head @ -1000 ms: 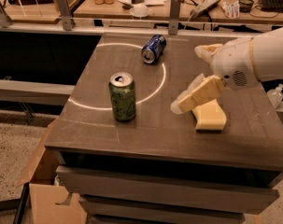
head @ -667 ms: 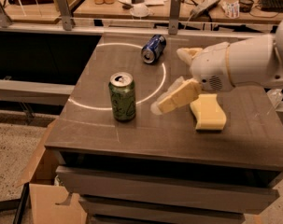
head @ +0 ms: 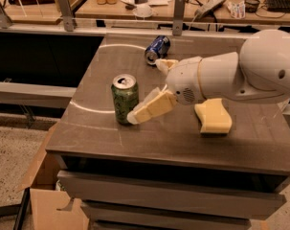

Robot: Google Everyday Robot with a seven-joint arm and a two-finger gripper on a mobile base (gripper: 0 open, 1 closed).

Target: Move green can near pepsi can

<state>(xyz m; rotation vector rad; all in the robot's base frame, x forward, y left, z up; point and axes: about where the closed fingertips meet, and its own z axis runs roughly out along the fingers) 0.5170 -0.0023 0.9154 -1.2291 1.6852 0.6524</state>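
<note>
The green can (head: 124, 98) stands upright on the dark table (head: 96, 80), near its front left. The pepsi can (head: 157, 49) lies on its side farther back, near the table's far edge. My gripper (head: 145, 90) is open, just to the right of the green can. Its near finger (head: 151, 107) reaches the can's lower right side, and its far finger (head: 166, 64) points toward the pepsi can. The green can is not between the fingers. The white arm comes in from the right.
A yellow sponge (head: 212, 115) lies on the table right of the gripper, partly under the arm. A cluttered bench with a rail (head: 135, 27) runs behind the table. A cardboard box (head: 49, 195) sits on the floor at lower left.
The arm has swung left from beside the sponge, and the gripper has come up to the green can's right side. Neither can has moved.
</note>
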